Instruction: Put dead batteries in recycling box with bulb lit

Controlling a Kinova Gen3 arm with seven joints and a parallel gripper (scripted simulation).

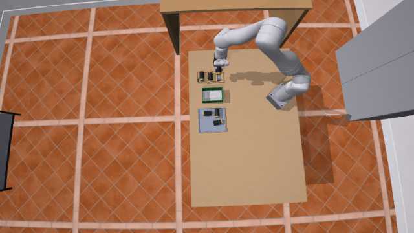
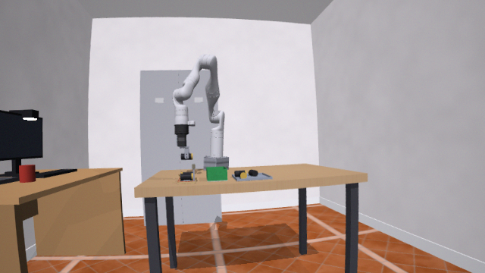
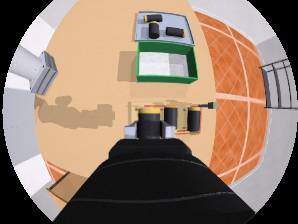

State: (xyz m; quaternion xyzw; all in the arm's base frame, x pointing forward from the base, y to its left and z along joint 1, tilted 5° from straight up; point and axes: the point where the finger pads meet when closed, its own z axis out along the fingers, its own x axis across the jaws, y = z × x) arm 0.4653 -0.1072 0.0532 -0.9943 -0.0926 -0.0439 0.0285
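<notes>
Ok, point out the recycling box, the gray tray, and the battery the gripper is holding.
recycling box point(image 1: 212, 88), top view, on its green rim.
gray tray point(image 1: 207, 127), top view, on a bare part of its floor.
held battery point(image 2: 186, 155), exterior view, on its dark body below the gripper.

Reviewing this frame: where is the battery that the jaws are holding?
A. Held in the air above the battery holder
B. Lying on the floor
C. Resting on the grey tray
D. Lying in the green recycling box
A. The exterior view shows the gripper shut on a battery well above the holder, and the top view puts it over the holder's end nearest the arm; the green recycling box looks empty.
</notes>
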